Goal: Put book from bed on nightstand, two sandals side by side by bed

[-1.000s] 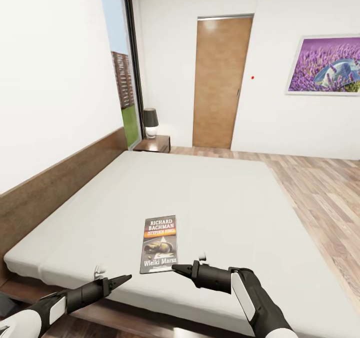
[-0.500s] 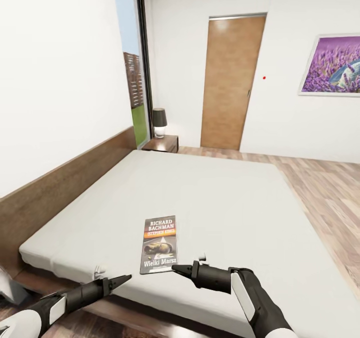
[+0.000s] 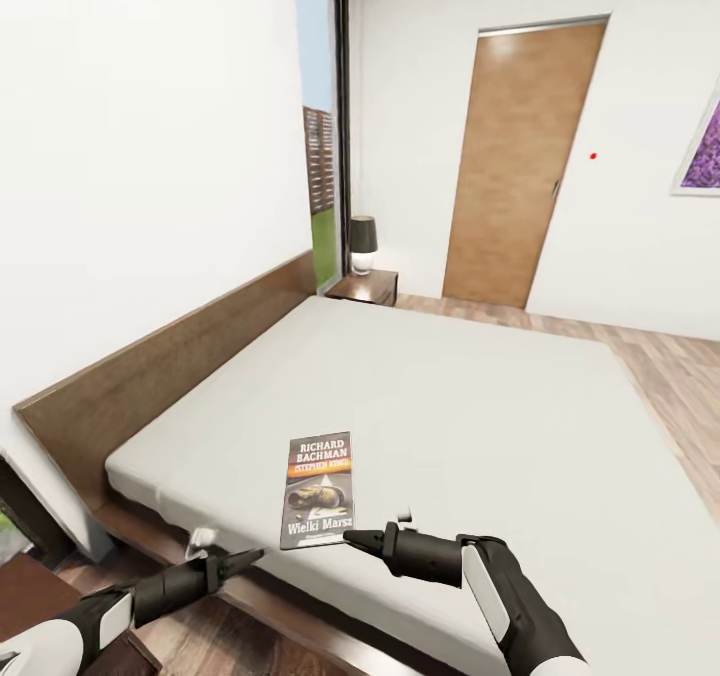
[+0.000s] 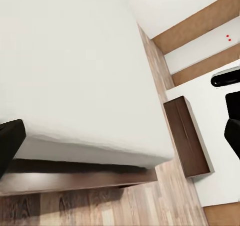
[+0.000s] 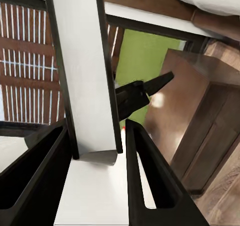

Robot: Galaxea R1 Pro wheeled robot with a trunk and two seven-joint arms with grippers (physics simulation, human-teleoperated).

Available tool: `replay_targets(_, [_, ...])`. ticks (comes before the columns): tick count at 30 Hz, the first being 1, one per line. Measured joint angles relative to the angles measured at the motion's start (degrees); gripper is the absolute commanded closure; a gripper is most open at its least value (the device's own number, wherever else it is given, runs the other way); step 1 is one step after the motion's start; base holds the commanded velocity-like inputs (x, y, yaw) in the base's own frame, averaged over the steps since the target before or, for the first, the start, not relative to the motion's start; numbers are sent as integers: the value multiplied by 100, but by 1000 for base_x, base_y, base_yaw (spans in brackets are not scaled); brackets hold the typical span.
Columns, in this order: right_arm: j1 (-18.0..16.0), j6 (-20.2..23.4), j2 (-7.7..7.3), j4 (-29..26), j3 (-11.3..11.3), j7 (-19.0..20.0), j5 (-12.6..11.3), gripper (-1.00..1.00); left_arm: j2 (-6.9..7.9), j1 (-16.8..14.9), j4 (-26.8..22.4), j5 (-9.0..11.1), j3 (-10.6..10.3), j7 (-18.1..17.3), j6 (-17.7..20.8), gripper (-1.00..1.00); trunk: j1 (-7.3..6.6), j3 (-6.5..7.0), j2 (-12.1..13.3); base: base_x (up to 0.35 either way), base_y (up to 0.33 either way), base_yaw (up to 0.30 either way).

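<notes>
- The head view looks across a large low bed (image 3: 450, 406) with a plain pale grey mattress and a dark wood headboard (image 3: 170, 366) along the wall at 9 o'clock.
- The book (image 3: 320, 491), a thin dark paperback lettered "RICHARD BACHMAN" and "Wielki Marsz", shows at 6 o'clock, above the near edge of the mattress, its cover facing the camera.
- The right hand (image 3: 352, 537) sits at the book's lower right corner. In the right wrist view its two dark fingers (image 5: 147, 181) stand narrow on either side of a flat pale panel with dark edges, which is the book (image 5: 85, 70); the hand is holding it.
- The left hand (image 3: 245, 559) hovers just beside the book at 7 o'clock, apart from it, over the bed's wooden frame. In the left wrist view its fingers (image 4: 10, 143) sit at opposite edges, spread wide, with nothing between them.
- A nightstand (image 3: 365, 286) of dark reddish wood stands at 12 o'clock beyond the far end of the headboard, carrying a small dark-shaded lamp (image 3: 362, 241).
- A tall dark-framed window (image 3: 322, 136) rises behind the lamp; a brown wooden door (image 3: 520, 166) is at 1 o'clock.
- Wood-plank floor (image 3: 670, 376) runs along the bed at 3 o'clock.
</notes>
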Motion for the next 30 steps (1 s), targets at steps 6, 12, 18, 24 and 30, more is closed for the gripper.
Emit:
replay_targets(6, [0,-4,-1,0,0,1,8,100,-1,0,-3,0,4,0,0,-100,0,0,0,0,0,271])
replay_targets(12, [0,-4,1,0,0,1,8,100,-1,0,0,0,5,0,-1,-100,0,0,0,0,0,259])
replay_targets(18, [0,-4,-2,0,0,3,8,100,-1,0,-1,0,8,0,0,-100,0,0,0,0,0,251])
replay_targets(24, [3,-7,-5,27,-6,34,-19,100,3,0,0,0,8,-3,0,-100,0,0,0,0,0,217])
replay_targets(30, [15,-32,-555,406,-17,49,-28,100,5,0,0,0,7,-8,0,-100,0,-1,0,0,0,136])
